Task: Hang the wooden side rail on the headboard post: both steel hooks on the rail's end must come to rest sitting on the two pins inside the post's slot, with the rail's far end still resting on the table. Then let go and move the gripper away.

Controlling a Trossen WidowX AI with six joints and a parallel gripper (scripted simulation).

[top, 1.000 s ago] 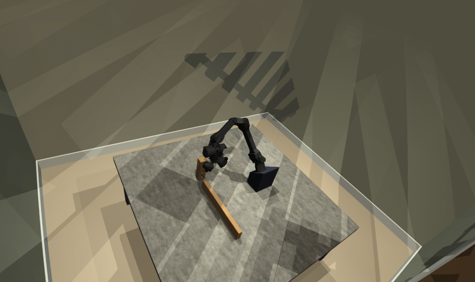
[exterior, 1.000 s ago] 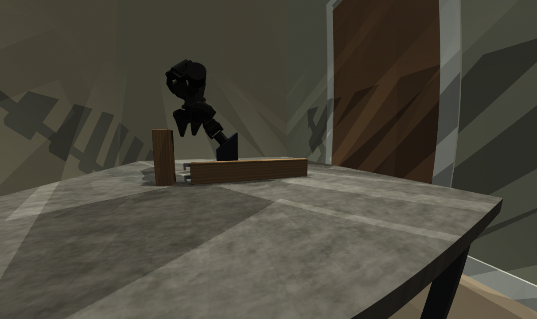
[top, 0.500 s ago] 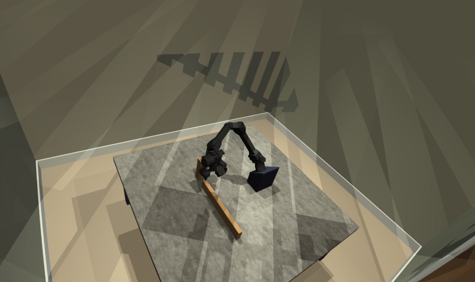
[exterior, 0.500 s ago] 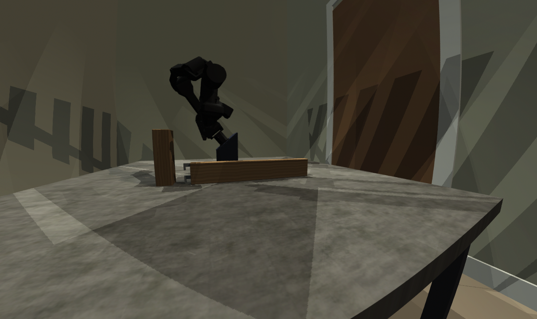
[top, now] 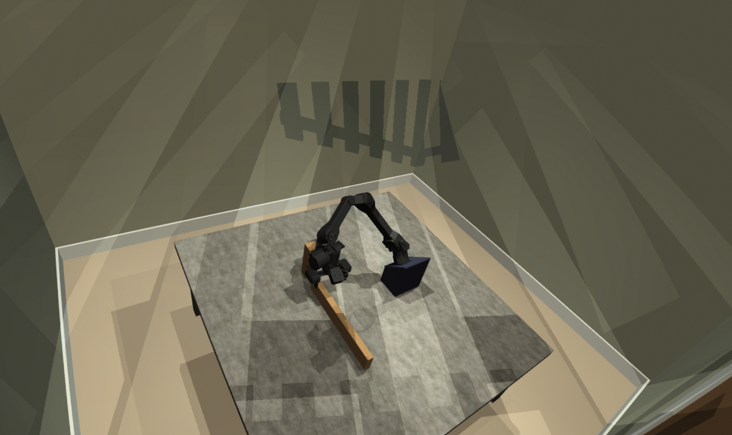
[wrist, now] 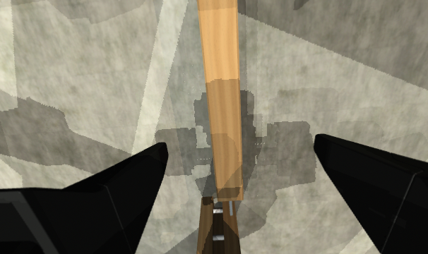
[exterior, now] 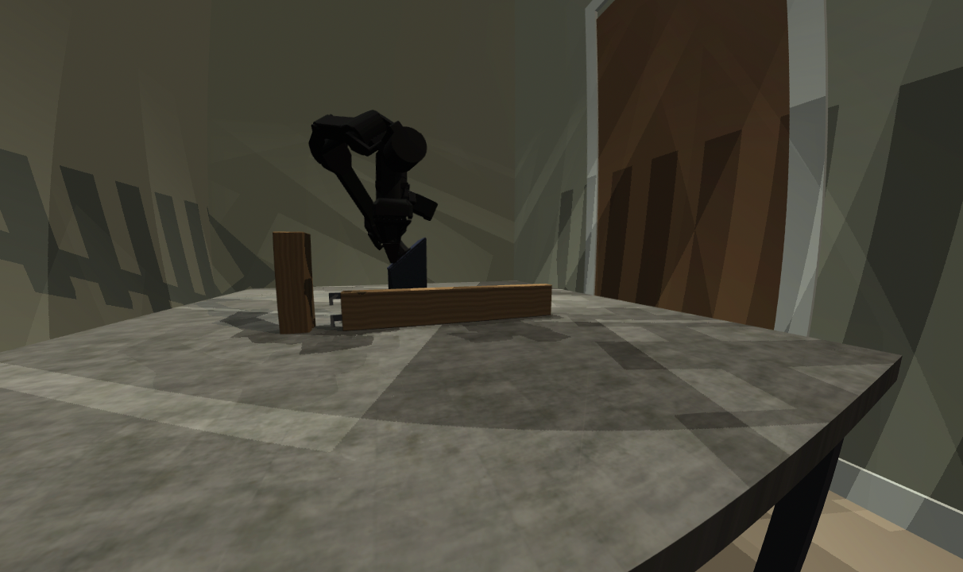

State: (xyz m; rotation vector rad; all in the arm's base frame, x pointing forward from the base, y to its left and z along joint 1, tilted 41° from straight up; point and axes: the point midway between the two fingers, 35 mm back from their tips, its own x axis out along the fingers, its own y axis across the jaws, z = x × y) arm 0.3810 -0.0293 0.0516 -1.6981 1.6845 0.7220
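The wooden side rail (top: 342, 326) (exterior: 446, 307) (wrist: 224, 53) lies on edge on the table. Its two steel hooks (exterior: 334, 295) (wrist: 231, 208) point at the post, short of it in the exterior view. The headboard post (top: 305, 264) (exterior: 292, 284) (wrist: 205, 231) stands upright. In the wrist view its dark slot shows two pins (wrist: 217, 211) (wrist: 218, 238), and the visible hook is right of the slot's line. My gripper (top: 325, 279) (exterior: 398, 231) (wrist: 239, 144) is open and empty above the rail's hook end, one finger on each side of the rail in the wrist view.
The dark blue base block (top: 403, 278) (exterior: 410, 266) of the arm stands on the table (top: 406, 330) (exterior: 470, 462), behind the rail in the exterior view. Shadows fall across the rail and table. A brown door (exterior: 691, 142) is in the wall beyond.
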